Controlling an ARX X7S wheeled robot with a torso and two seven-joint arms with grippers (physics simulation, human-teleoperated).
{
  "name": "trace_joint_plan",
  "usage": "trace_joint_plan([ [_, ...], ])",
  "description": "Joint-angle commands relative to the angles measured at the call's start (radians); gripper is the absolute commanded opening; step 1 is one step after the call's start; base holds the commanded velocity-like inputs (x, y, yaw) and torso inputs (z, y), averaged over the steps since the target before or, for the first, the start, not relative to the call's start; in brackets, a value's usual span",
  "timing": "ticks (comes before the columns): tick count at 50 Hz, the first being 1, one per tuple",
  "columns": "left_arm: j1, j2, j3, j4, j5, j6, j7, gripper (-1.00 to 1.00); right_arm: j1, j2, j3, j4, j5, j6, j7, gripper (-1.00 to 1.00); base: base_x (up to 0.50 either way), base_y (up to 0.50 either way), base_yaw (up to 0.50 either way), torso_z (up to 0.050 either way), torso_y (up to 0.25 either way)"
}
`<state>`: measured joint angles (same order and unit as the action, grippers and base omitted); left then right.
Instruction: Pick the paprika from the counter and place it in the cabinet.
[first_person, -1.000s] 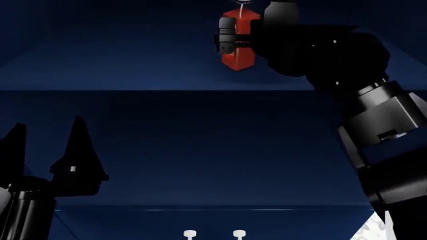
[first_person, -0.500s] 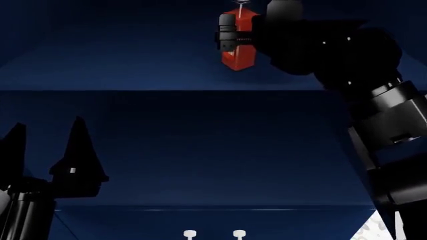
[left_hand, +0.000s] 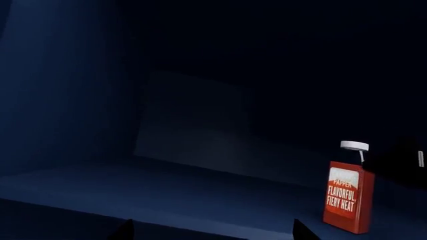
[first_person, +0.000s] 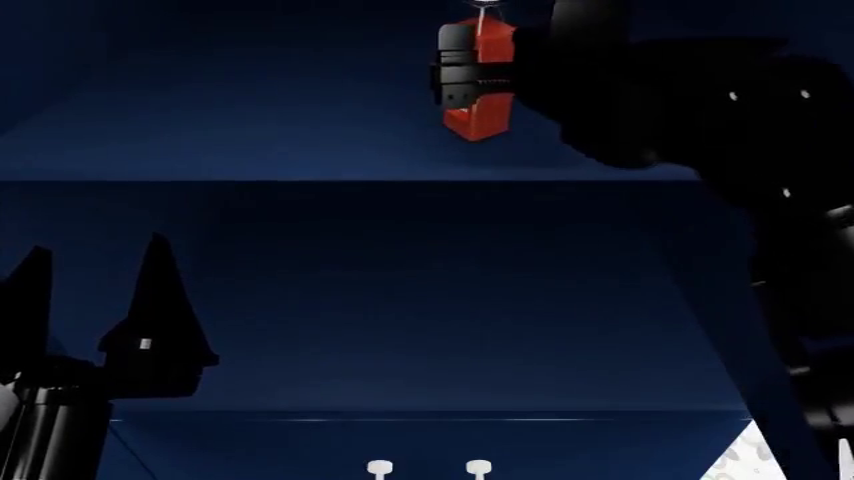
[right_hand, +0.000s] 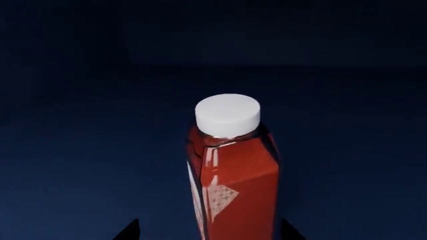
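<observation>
The paprika (first_person: 481, 80), a red bottle with a white cap, stands upright on the upper shelf (first_person: 267, 130) of the dark blue cabinet. My right gripper (first_person: 487, 70) is open, its fingers on either side of the bottle with a gap showing. In the right wrist view the paprika (right_hand: 233, 175) fills the space between the spread tips of the right gripper (right_hand: 208, 232). My left gripper (first_person: 96, 250) is open and empty, low at the left before a lower shelf. The left wrist view shows the paprika (left_hand: 348, 197) on the shelf beyond the left gripper (left_hand: 211, 232). A corner of the counter is in view.
The cabinet's recess has dark side walls and a back wall (left_hand: 187, 120) close round the shelf. Two white drawer handles (first_person: 379, 467) (first_person: 478, 467) show below. My right arm (first_person: 694, 110) reaches across the upper right. A speckled pale patch (first_person: 741, 460) shows at the lower right.
My right arm's elbow and forearm have swung right and upward in the head view. The paprika has stayed in place on the shelf. The left arm has not moved.
</observation>
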<state>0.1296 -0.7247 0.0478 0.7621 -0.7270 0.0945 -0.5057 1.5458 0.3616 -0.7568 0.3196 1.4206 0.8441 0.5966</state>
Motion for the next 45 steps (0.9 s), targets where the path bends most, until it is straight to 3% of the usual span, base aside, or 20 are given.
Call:
trace_joint_plan([
  [1, -0.001, -0.001, 0.000, -0.001, -0.002, 0.001, 0.001, 1.00, -0.024, 0.044, 0.035, -0.124, 0.067, 0.026, 0.079, 1.00, 0.00, 0.00, 0.00, 0.000, 0.000],
  [20, 0.001, 0.000, 0.004, 0.002, 0.004, 0.000, -0.001, 1.00, -0.083, 0.131, 0.111, -0.351, 0.199, 0.031, 0.204, 1.00, 0.00, 0.00, 0.00, 0.000, 0.000],
  [45, 0.008, -0.005, -0.001, 0.009, 0.002, 0.002, -0.005, 1.00, -0.247, 0.229, 0.225, -0.814, 0.421, -0.057, 0.424, 1.00, 0.00, 0.00, 0.00, 0.000, 0.000],
])
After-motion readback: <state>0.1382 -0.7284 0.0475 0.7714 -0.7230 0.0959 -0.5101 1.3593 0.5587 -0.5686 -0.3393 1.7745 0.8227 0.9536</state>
